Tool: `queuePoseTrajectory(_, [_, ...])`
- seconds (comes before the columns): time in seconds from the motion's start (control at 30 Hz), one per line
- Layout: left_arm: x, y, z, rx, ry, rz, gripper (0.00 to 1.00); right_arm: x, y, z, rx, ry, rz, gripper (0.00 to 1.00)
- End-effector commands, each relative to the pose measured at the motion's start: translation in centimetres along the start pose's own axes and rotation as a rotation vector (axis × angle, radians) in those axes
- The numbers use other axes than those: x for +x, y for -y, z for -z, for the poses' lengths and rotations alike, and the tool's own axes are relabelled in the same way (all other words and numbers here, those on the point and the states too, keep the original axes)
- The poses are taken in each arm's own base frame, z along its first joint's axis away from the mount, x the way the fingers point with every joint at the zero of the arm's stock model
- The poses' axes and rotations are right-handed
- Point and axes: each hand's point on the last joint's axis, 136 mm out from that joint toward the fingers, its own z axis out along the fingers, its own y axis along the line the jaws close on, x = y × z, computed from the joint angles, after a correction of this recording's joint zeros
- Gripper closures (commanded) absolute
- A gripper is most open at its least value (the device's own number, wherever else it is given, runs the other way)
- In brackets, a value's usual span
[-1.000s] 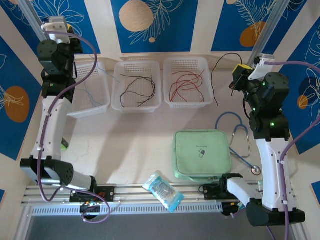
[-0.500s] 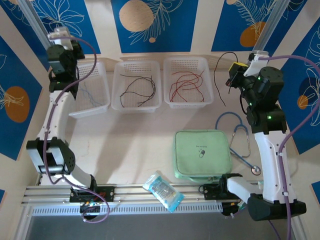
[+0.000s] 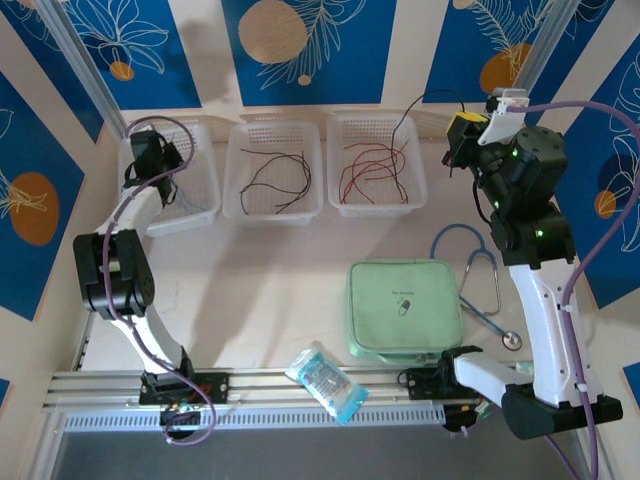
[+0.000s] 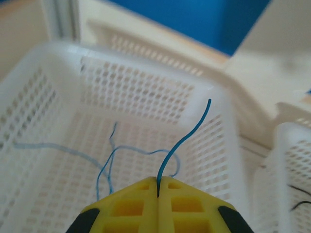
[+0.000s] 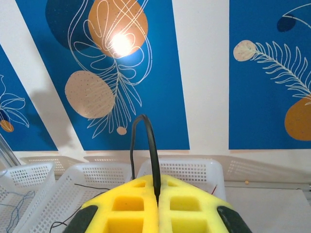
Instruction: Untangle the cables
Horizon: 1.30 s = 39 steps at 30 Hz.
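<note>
Three white mesh baskets stand in a row along the far edge of the counter (image 3: 270,280). The left pincer (image 4: 158,187) is above the left basket (image 4: 146,87), at the far left corner of the counter. Its yellow fingers are pressed together on a thin blue cable (image 4: 182,141), which rises from the seam between them and curves up to a free end above the basket floor. More loose blue cables (image 4: 104,170) lie curled on the floor of that basket. The middle basket (image 3: 272,212) holds the dark cables (image 3: 275,175) in loose loops, and the right basket (image 3: 377,208) holds the red cables (image 3: 370,170), also in loops. The right pincer (image 5: 158,189) is raised near the far right corner of the counter, just to the right of the right basket. Its fingers are clamped together on a black cable (image 5: 150,136), which stands up from between them and bends over in a tight arch. From above, that cable arcs leftward and comes down over the far right corner of the right basket. Toward the near edge, a pale green zipped pouch (image 3: 405,310) lies flat, with a stethoscope (image 3: 470,235) just beside it on the right. A small clear packet (image 3: 325,380) lies at the near edge, close to the pouch's near left corner.
</note>
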Motion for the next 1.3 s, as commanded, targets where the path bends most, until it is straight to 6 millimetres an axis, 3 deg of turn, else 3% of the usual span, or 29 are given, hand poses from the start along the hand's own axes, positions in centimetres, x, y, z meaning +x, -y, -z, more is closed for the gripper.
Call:
queuePoseTrajectory(0.0, [2.4,-1.9,-1.4,-0.038,-0.091,0.12,1.0,-2.0,-0.6,1.2,-0.006,0.061,0.023,1.0])
queuePoseTrajectory(0.23, [7.1,-2.1,-4.0,0.036,-0.249,0.212,1.0,-1.6,-2.6,0.8,-0.087,0.052,0.067,1.0])
queuePoseTrajectory(0.27, [7.5,-2.1,-4.3,0.052,-0.262,0.241,0.96,-1.5,-2.7,0.6,-0.093,0.048,0.067,1.0])
queuePoseTrajectory(0.33, [8.0,-2.2,-4.6,0.061,-0.284,0.264,0.84,-1.3,-3.5,0.5,-0.124,0.046,0.074,1.0])
queuePoseTrajectory(0.47, [7.4,-2.2,-4.5,0.051,-0.314,0.225,0.37,-1.0,-4.8,-0.2,-0.17,0.045,0.104,1.0])
queuePoseTrajectory(0.57, [5.2,-2.3,-3.3,0.034,-0.246,0.2,0.18,-0.5,-5.5,-0.8,-0.189,0.026,0.113,1.0])
queuePoseTrajectory(0.63, [3.5,-2.3,-2.2,0.026,-0.198,0.177,0.11,-0.6,-6.0,-1.0,-0.206,0.03,0.113,1.0])
queuePoseTrajectory(0.83, [0.2,-2.7,0.8,-0.022,-0.109,0.088,0.02,-1.0,-8.0,-2.4,-0.274,0.044,0.083,1.0])
queuePoseTrajectory(1.03, [1.3,-3.7,1.4,-0.032,-0.145,0.096,0.01,-1.4,-9.9,-3.5,-0.32,0.054,0.083,1.0])
queuePoseTrajectory(1.13, [1.4,-2.3,1.8,0.058,-0.134,0.099,0.04,-1.8,-11.1,-3.6,-0.359,0.062,0.081,1.0])
queuePoseTrajectory(1.27, [2.3,1.5,1.5,0.252,-0.221,0.087,0.14,-2.3,-12.9,-4.0,-0.41,0.071,0.074,1.0])
